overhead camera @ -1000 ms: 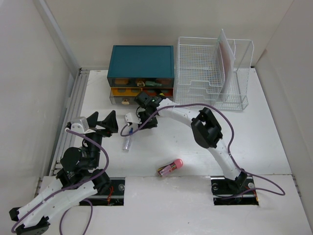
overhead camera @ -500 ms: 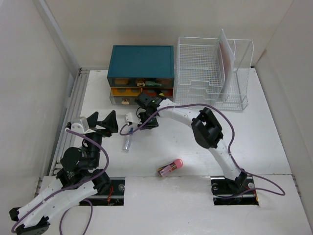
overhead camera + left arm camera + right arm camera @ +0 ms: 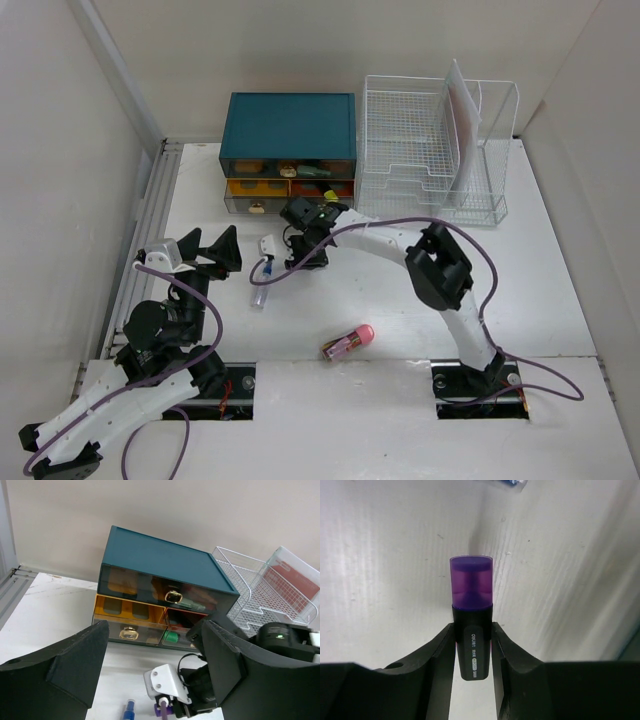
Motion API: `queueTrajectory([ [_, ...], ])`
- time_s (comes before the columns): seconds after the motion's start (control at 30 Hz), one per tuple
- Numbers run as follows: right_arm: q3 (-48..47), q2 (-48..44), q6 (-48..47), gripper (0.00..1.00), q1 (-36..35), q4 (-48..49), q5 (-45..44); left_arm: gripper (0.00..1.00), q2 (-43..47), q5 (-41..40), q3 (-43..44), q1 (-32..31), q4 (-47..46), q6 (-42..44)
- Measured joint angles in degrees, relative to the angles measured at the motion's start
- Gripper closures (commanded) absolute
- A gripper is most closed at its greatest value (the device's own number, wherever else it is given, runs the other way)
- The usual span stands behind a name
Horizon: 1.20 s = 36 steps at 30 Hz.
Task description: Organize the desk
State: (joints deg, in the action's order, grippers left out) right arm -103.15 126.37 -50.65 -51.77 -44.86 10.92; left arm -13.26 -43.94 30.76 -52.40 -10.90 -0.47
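Left arm [image 3: 160, 325] folded, left fingers [image 3: 75, 670] spread wide; right arm [image 3: 380, 238] outstretched, right fingers [image 3: 440, 655] pinching a highlighter [image 3: 471, 580]

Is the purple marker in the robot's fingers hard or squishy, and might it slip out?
The purple marker looks like hard plastic and sits straight in the right gripper, so it is probably stiff, not squishy. Its shiny barrel may be a bit slippery. It is small, so it is likely light.

Plain off-white walls [image 3: 300, 50] closed in the white desk [image 3: 540, 270] at the back and both sides. A grey metal rail [image 3: 143, 235] ran along its left edge. Light fell soft and even.
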Motion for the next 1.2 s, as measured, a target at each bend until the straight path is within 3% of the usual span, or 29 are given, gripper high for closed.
queueTrajectory([
  [0.23, 1.3, -11.3, 0.6, 0.86, -1.3, 2.4, -0.5, 0.28, 0.0, 0.0, 0.0, 0.0, 0.0, 0.0],
  [0.5, 4.1, -22.9, 1.9, 0.86, -1.3, 11.6, -6.0, 0.28, 0.0, -0.1, 0.0, 0.0, 0.0, 0.0],
  [0.77, 4.7, -21.7, 3.8, 0.86, -0.3, 17.4, -16.9, 0.28, -0.1, -0.1, 0.0, 0.0, 0.0, 0.0],
  [1.0, 4.7, -17.6, 3.7, 0.86, 2.9, 19.6, -21.1, 0.28, -0.1, -0.1, 0.0, 0.0, 0.0, 0.0],
  [1.13, 4.7, -16.1, 3.7, 0.83, 4.4, 19.6, -22.2, 0.28, -0.1, -0.1, -0.1, 0.0, 0.0, 0.0],
  [1.2, 4.7, -15.8, 3.7, 0.76, 4.9, 19.6, -22.6, 0.28, -0.1, -0.1, -0.2, 0.0, 0.0, 0.0],
])
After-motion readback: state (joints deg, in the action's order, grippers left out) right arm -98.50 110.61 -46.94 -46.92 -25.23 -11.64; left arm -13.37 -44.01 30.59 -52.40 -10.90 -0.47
